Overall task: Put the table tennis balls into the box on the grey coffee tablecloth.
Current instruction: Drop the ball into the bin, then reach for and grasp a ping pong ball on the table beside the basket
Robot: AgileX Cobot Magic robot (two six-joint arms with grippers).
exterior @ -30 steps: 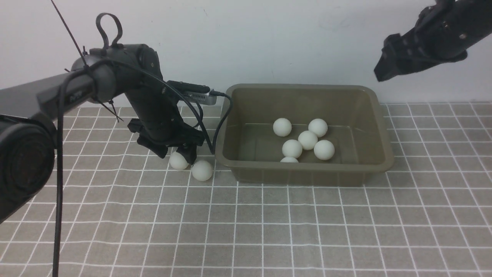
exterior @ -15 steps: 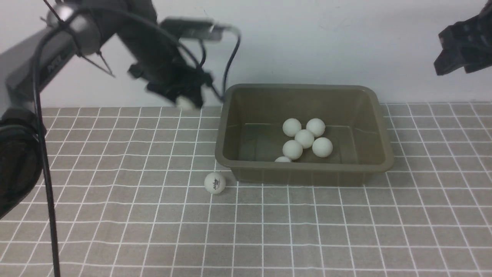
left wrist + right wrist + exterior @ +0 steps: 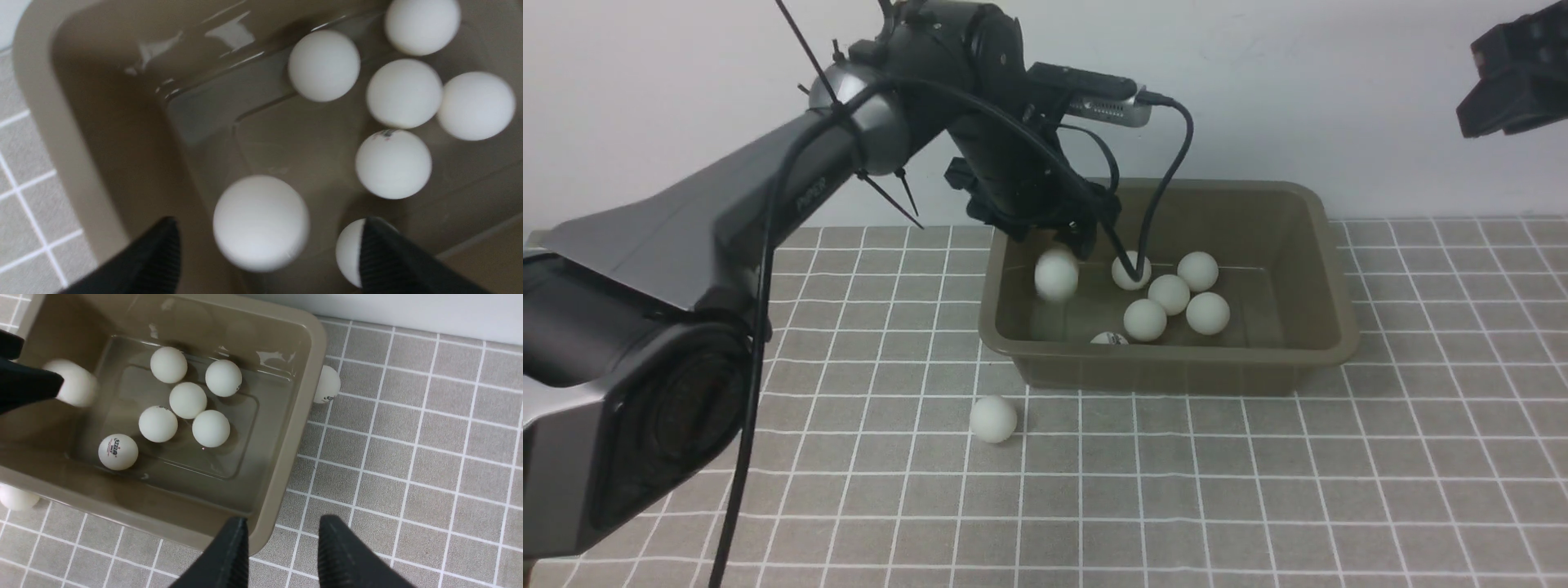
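Note:
My left gripper (image 3: 269,222) hangs over the left end of the olive-brown box (image 3: 1168,353) with its jaws wide apart. A blurred table tennis ball (image 3: 1056,275) is in the air just below them, touching neither finger; it also shows in the left wrist view (image 3: 260,222). Several balls (image 3: 1169,294) lie clustered on the box floor, one with a printed logo (image 3: 118,451). One ball (image 3: 993,419) lies on the grey grid tablecloth (image 3: 1258,490) in front of the box's left corner. Another ball (image 3: 327,384) sits against the box's right outer wall, hidden in the front view. My right gripper (image 3: 284,519) is open and empty, high above the cloth to the right of the box.
The left arm's cable (image 3: 1168,171) hangs in the air above the box. A white wall (image 3: 1298,98) stands close behind the box. The cloth spreads in front of and to the right of the box.
My left gripper lifted a ball off the cloth, carried it right over the box and opened; the ball is dropping. The other ball rolled toward the front. My right arm rose to the right.

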